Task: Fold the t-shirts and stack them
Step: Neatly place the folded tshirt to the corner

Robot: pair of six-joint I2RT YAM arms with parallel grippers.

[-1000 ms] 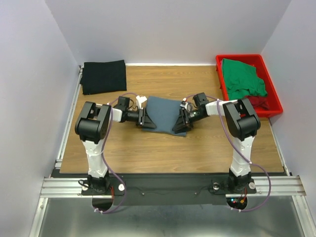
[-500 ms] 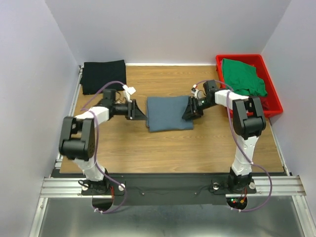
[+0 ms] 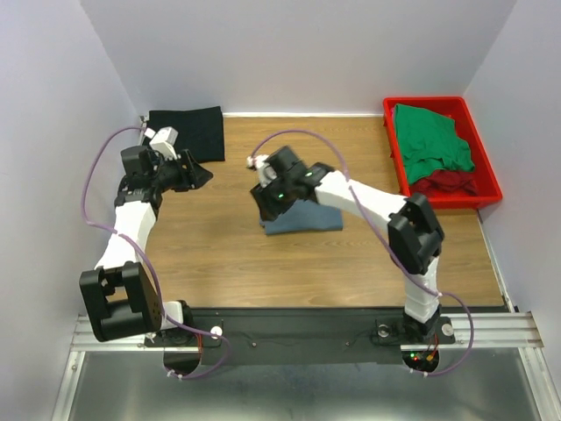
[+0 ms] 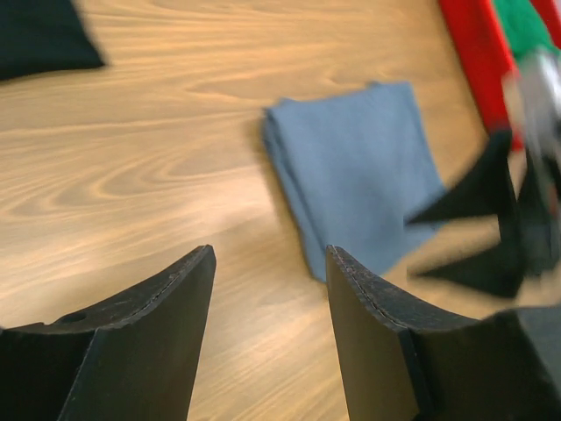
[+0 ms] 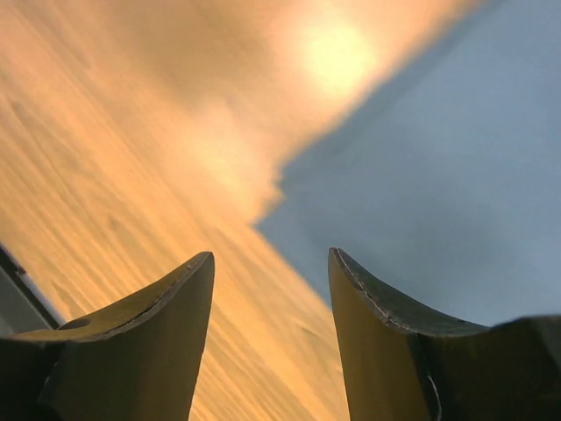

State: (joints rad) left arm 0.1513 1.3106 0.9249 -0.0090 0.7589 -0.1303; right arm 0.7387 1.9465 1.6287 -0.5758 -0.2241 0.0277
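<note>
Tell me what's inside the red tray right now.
A crumpled green t-shirt lies on top, filling most of the red tray. A dark red t-shirt shows beneath it at the near end, mostly covered. Anything under them cannot be seen.

A wooden table (image 3: pixel 228 254) with pale brown grain filled the middle of the space. Plain walls of a light lilac-white closed it in on three sides: a back wall (image 3: pixel 298 53), a left wall (image 3: pixel 44 175) and a right wall (image 3: pixel 530 175). A thin white strip (image 3: pixel 298 114) ran where the table met the back wall. At the near edge lay a silver rail (image 3: pixel 507 331) with a black plate (image 3: pixel 298 333) across its middle, and below it a dull grey sheet (image 3: pixel 289 390). The light was soft and even; in the right wrist view a bright glare (image 5: pixel 337 57) lay on the wood
</note>
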